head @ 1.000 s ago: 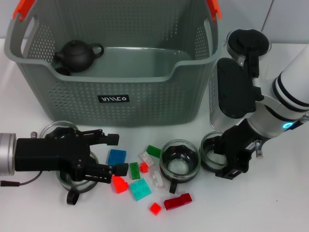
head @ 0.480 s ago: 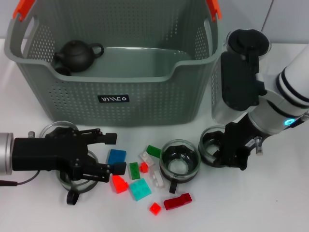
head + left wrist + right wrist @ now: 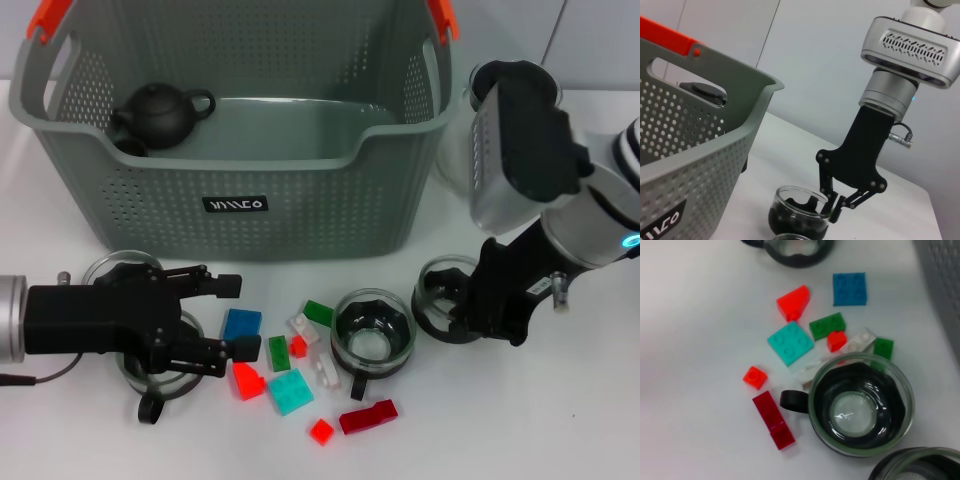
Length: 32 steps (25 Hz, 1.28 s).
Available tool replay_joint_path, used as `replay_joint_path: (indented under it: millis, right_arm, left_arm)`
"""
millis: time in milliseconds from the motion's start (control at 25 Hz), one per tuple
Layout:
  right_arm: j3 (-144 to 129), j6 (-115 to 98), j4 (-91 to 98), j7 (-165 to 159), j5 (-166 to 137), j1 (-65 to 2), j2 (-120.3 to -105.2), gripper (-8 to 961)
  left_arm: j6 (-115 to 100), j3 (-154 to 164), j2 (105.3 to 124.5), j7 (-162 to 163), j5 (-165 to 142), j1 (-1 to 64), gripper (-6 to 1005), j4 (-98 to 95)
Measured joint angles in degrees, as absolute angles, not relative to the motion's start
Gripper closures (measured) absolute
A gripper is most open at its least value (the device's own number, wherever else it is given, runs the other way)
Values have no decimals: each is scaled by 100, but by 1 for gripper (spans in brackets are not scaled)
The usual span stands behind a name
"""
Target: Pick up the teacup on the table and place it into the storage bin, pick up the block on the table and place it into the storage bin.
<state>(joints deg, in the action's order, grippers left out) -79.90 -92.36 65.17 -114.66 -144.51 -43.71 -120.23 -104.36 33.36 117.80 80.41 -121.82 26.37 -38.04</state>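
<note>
Teacups: four glass cups with black insets stand on the white table (image 3: 560, 430) in front of the storage bin (image 3: 240, 150).
Rightmost teacup (image 3: 443, 312): near the bin's right front corner; the right gripper (image 3: 478, 325) is down at it, one finger inside the cup and one outside, closed over the near rim. The left wrist view shows the same pinch on that teacup (image 3: 799, 216).
Middle teacup (image 3: 372, 333): just beside the gripped one, handle pointing toward the front edge of the table, untouched. The right wrist camera looks straight down into it (image 3: 860, 410).
Left teacups: one (image 3: 120, 272) behind the left gripper (image 3: 235, 318) and one (image 3: 160, 372) beneath it, both partly covered by the black hand.
Left gripper: low over the table at the left, pointing toward the blocks, jaws spread apart with nothing between them.
Blocks: scattered between the left gripper and the middle teacup. A blue flat block (image 3: 241, 325), a red wedge (image 3: 247, 382), a teal square block (image 3: 290, 391), a green block (image 3: 279, 353), another green block (image 3: 319, 312), white pieces (image 3: 303, 326), a small red block (image 3: 321, 431) and a dark red long block (image 3: 368, 416).
Storage bin: grey, perforated, orange clips on the handles; a black teapot (image 3: 158, 115) sits in its left rear corner.
Glass pitcher (image 3: 507, 100): black lid, to the right of the bin, partly hidden by the right arm.
</note>
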Motion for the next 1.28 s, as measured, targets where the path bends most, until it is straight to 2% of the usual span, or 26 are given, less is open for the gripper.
replay_joint_path:
  millis: [360, 680, 880, 1280]
  right_arm:
    - [-7261, -10888, 8351, -11956, -14308, -4187, -12023, 899]
    - [-6940, -11379, 9016, -12542, -13198, -4734, -11929, 898]
    - [-6629, -10889, 8950, -12493, -13093, -5399, -12019, 898]
    - [-6583, -8468, 7702, -12296, -13526, -5818, -11917, 899]
  left_arm:
    - [-10521, 3329, 11785, 8037, -12158, 2636, 48, -3761]
    - [-10541, 3331, 11778, 8061, -12131, 2654, 48, -3761]
    - [-10552, 3332, 11772, 8042, -12126, 2694, 49, -3762]
    - [-10496, 3331, 11759, 7948, -12119, 2700, 49, -3762]
